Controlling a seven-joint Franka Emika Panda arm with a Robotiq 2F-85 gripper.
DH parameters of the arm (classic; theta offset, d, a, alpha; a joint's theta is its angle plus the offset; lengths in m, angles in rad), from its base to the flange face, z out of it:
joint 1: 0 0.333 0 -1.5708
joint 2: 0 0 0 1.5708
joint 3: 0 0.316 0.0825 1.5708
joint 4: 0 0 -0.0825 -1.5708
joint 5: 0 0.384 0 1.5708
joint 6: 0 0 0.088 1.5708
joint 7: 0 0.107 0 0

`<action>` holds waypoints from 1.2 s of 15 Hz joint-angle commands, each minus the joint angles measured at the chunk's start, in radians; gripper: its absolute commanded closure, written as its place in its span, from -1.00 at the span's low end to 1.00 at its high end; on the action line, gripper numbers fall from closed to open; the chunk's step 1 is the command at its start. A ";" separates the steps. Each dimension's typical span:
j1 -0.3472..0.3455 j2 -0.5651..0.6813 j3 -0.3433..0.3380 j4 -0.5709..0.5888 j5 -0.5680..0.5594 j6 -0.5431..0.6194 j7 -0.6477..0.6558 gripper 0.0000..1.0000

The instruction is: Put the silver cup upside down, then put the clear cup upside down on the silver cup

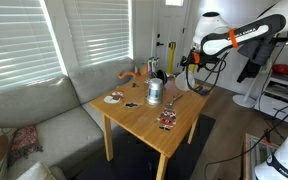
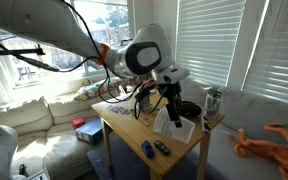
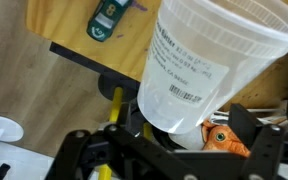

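Two cups at the wooden desk [image 1: 179,110]. Clear cup [image 3: 209,60]: translucent whitish plastic tumbler, tapered, with a thicker band at its wide rim and a printed label with a barcode down its side. In the wrist view it fills the middle of the picture. Its narrow end sits low between the fingers [image 3: 266,148] and its wide end points up toward the camera, with the desk's corner and wood floor behind it. The fingers are spread wide to either side of the narrow end, and no grip on it can be seen. Silver cup [image 1: 154,92]: small shiny grey metal cylinder without handle, standing near the middle of the desk in an exterior view, apart from the arm; which end is up cannot be told. An orange toy [image 1: 134,75] lies on the sofa beside the desk
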 commanded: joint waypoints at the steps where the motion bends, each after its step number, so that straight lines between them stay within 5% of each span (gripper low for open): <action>1: 0.007 0.045 -0.013 0.000 0.027 0.077 0.029 -1.00; 14: 0.012 0.117 -0.041 0.022 0.054 0.077 0.154 -1.00; 15: 0.012 0.117 -0.043 0.022 0.049 0.071 0.159 -0.95; 16: 0.012 0.116 -0.044 0.022 0.059 0.066 0.154 -0.56; 18: 0.012 0.115 -0.046 0.027 0.057 0.058 0.153 -0.44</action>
